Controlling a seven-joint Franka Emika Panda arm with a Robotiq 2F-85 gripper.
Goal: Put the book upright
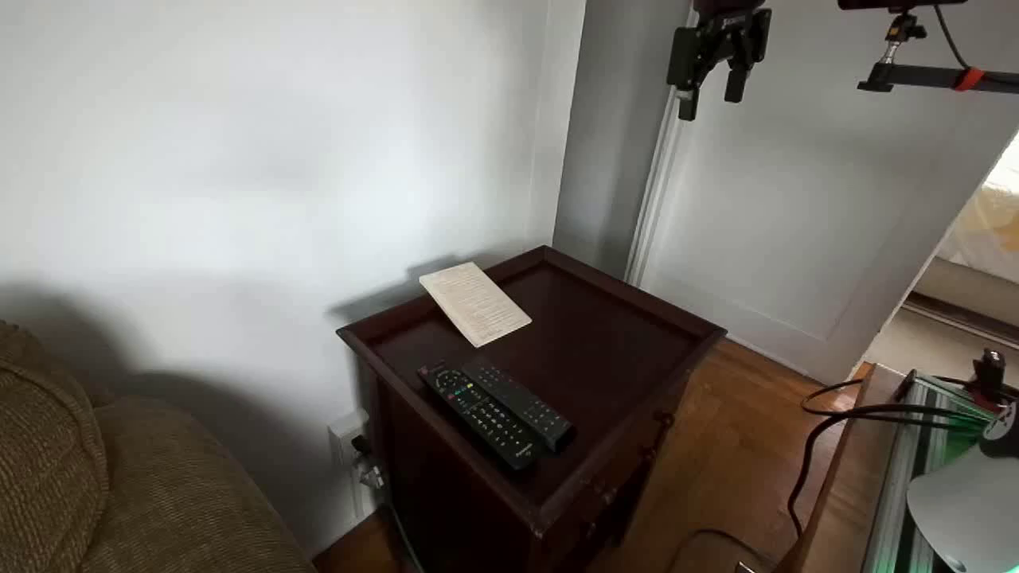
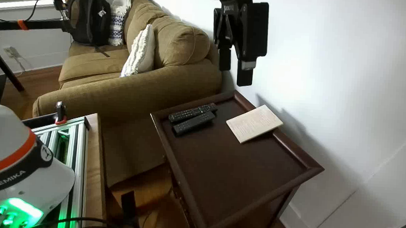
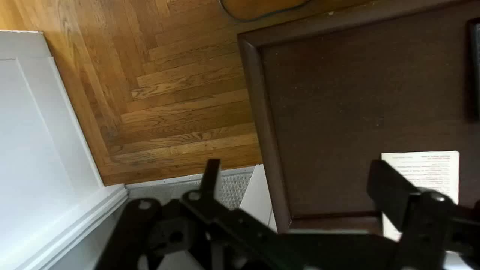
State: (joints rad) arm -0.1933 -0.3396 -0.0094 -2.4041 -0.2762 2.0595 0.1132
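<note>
The book (image 1: 476,304) is thin and cream-white with printed lines. It lies face up on the dark brown side table (image 1: 621,318), at the wall side. It is slightly tilted, with its far end over the raised rim; it also shows in an exterior view (image 2: 254,123). In the wrist view the book (image 3: 431,168) is at the lower right, partly hidden behind a finger. My gripper (image 1: 711,99) is open and empty, high above the table and apart from the book. It also shows in an exterior view (image 2: 234,72) and the wrist view (image 3: 296,172).
Two black remotes (image 1: 486,414) (image 2: 193,118) lie side by side on the table near the sofa side. A raised rim (image 2: 292,151) runs round the tabletop. A white wall (image 1: 279,159) stands behind the book. A brown sofa (image 2: 137,85) is beside the table.
</note>
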